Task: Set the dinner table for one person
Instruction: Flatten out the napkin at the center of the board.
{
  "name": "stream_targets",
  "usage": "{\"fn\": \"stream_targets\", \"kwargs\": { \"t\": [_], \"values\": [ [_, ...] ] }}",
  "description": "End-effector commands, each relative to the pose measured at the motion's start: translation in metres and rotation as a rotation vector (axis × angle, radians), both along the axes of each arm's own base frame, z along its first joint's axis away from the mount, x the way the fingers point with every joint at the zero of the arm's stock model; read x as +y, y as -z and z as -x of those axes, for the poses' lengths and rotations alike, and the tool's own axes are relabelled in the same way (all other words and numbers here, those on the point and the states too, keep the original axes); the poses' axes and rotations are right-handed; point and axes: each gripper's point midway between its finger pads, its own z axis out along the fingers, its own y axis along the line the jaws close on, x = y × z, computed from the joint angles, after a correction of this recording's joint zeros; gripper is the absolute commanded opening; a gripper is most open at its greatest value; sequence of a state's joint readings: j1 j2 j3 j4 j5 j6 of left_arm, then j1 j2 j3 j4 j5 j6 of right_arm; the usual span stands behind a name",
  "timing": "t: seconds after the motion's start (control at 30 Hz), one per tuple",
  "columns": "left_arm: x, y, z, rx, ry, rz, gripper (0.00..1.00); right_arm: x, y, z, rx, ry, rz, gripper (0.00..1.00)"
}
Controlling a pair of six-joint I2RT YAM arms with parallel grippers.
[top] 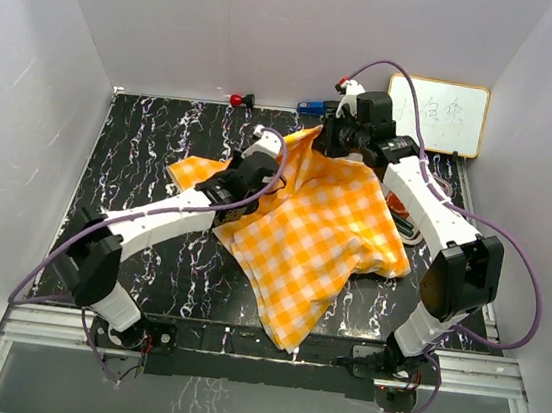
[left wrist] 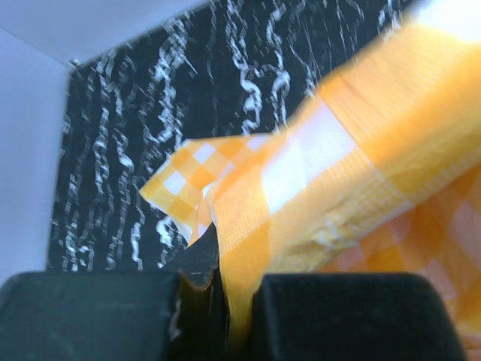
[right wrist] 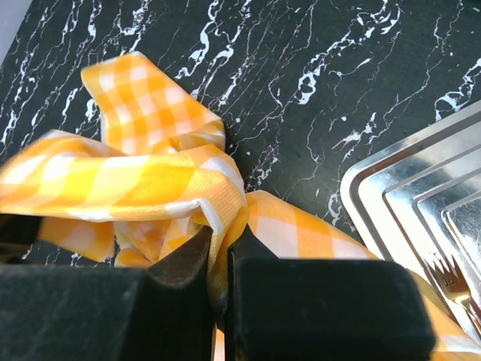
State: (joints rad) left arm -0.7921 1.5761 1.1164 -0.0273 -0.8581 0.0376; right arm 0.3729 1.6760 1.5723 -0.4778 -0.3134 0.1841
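Pinching the far edge of the checked cloth (top: pixel 327 238), the left tool (top: pixel 226 185) and right tool (top: pixel 326 140) are each clamped on fabric, probably to spread it flat over the black veined worktop (top: pixel 152 151) beneath them; a steel tray (right wrist: pixel 406 188) lies just beside the right tool.

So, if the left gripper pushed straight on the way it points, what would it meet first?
The orange-and-white checked cloth: the left gripper is shut on it, and its folds fill the line ahead. Beyond them probably the dinner table; depth unclear.
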Motion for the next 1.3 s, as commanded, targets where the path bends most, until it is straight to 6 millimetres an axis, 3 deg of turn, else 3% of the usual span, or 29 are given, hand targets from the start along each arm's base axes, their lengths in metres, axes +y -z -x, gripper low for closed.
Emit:
{"fn": "stream_targets", "kwargs": {
  "t": [0.0,0.03,0.1,0.13,0.3,0.47,0.6,0.9,1.07,1.27],
  "values": [
    [0.023,-0.128,0.005,-0.223,-0.061,0.101,0.00,-0.001,-0.036,-0.005,-0.105,0.012,-0.018,0.00],
    [0.029,-0.147,0.007,-0.254,-0.074,0.105,0.00,0.001,-0.033,-0.005,-0.095,0.006,-0.021,0.01],
    [0.040,-0.175,0.012,-0.302,-0.100,0.109,0.00,0.007,-0.027,-0.002,-0.078,-0.023,-0.036,0.27],
    [0.047,-0.189,0.017,-0.331,-0.115,0.116,0.00,0.009,-0.025,-0.001,-0.072,-0.035,-0.047,0.33],
    [0.072,-0.216,0.027,-0.384,-0.201,0.064,0.00,0.013,-0.017,-0.004,-0.065,-0.037,-0.064,0.42],
    [0.086,-0.216,0.029,-0.383,-0.256,0.026,0.00,-0.003,-0.017,-0.012,-0.073,0.032,0.018,0.48],
    [0.096,-0.212,0.029,-0.371,-0.284,0.035,0.00,-0.032,-0.008,-0.008,-0.066,0.129,0.133,0.53],
    [0.135,-0.210,0.021,-0.349,-0.406,0.018,0.00,-0.088,0.058,0.043,0.052,0.323,0.266,0.64],
    [0.158,-0.209,0.018,-0.340,-0.474,0.008,0.00,-0.113,0.062,0.061,0.043,0.407,0.301,0.72],
    [0.163,-0.202,0.016,-0.325,-0.481,0.016,0.00,-0.123,0.086,0.079,0.081,0.427,0.318,0.74]
  ]
}}
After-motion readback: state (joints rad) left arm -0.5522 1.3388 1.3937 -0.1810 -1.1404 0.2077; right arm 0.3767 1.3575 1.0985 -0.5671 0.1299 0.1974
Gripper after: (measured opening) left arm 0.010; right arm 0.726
